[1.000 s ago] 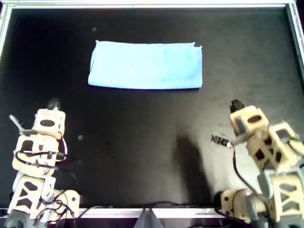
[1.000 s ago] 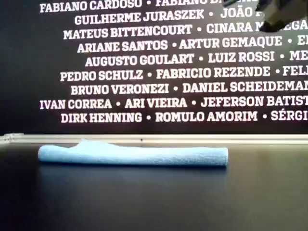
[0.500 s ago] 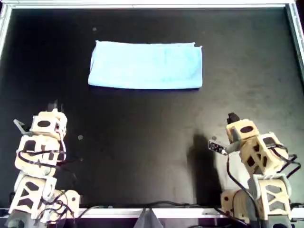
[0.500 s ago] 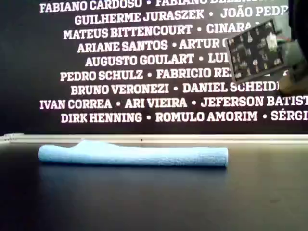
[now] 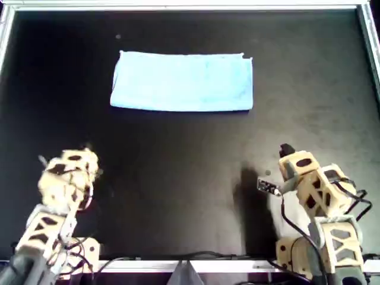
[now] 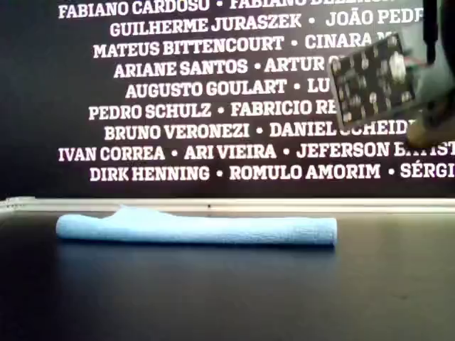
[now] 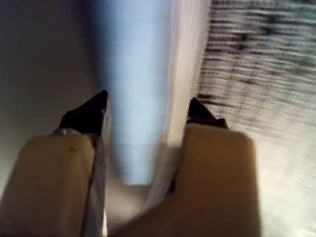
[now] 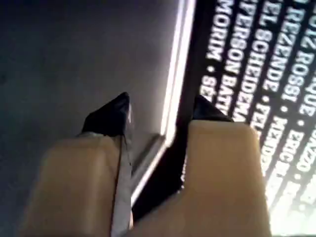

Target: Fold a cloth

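While cloth stays folded, both arms pulled back

Readable only on the black back wall, in white capitals, rows of names in the exterior view: "FABIANO CARDOSO", "GUILHERME JURASZEK • JOÃO PEDR", "MATEUS BITTENCOURT • CINARA M", "ARIANE SANTOS • ARTUR", "AUGUSTO GOULART • LU", "PEDRO SCHULZ • FABRICIO RE", "BRUNO VERONEZI • DANIEL SCHEID", "IVAN CORREA • ARI VIEIRA • JEFERSON", "DIRK HENNING • ROMULO AMORIM • SÉRGI". Partly cut off by an arm's circuit board. Fragments of the same lettering, "REZENDE" and "SCHEIDE", in the second wrist view
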